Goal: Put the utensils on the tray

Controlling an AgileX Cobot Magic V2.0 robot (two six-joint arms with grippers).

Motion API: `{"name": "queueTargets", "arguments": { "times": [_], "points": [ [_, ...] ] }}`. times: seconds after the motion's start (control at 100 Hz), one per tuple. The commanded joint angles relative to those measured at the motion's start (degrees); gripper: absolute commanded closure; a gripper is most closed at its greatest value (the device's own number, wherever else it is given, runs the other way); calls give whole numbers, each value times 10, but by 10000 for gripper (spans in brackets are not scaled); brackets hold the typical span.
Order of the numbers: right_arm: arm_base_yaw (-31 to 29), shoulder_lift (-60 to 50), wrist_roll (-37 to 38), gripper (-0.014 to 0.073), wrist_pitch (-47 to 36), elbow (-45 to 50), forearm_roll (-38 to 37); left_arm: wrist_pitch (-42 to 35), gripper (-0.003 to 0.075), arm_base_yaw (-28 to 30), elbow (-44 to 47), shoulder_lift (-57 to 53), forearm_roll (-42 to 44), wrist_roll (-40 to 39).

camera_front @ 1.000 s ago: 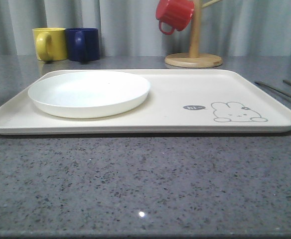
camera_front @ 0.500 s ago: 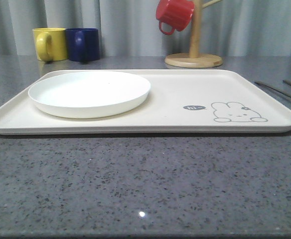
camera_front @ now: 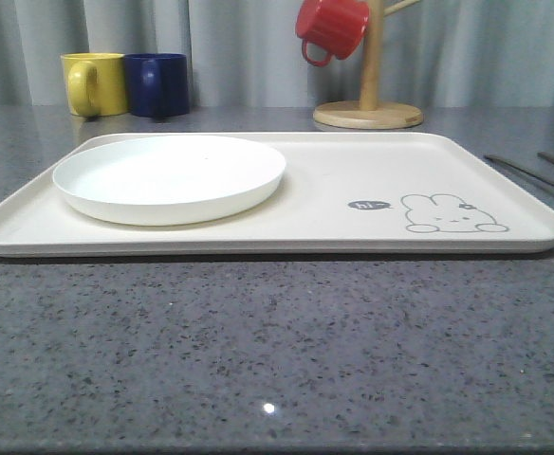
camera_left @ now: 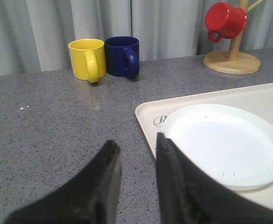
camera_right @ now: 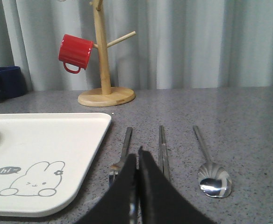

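The cream tray (camera_front: 353, 171) with a rabbit drawing lies across the middle of the table, a round white plate (camera_front: 170, 177) on its left part. The utensils lie on the grey table just right of the tray: thin handles (camera_front: 528, 171) show at the front view's right edge. In the right wrist view they are a fork (camera_right: 125, 147), a pair of flat sticks (camera_right: 162, 144) and a spoon (camera_right: 214, 179), beside the tray (camera_right: 71, 140). My right gripper (camera_right: 137, 155) hangs shut over the fork and sticks, holding nothing. My left gripper (camera_left: 136, 144) is open above the table by the tray's corner (camera_left: 143, 112).
A yellow mug (camera_front: 95, 83) and a dark blue mug (camera_front: 158, 83) stand at the back left. A wooden mug tree (camera_front: 369, 112) with a red mug (camera_front: 332, 28) hanging on it stands behind the tray. Bare grey tabletop (camera_front: 277, 351) stretches in front of the tray.
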Motion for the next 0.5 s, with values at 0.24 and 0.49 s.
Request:
{"name": "queueTargets", "arguments": {
  "times": [0.24,0.49],
  "points": [
    [-3,-11,-1,662,-73,-2,-10,-46,739,-3,-16,2,-2,0],
    [-3,28,-1,662,79,-115,-10,-46,739,-3,-16,2,-2,0]
  ]
}}
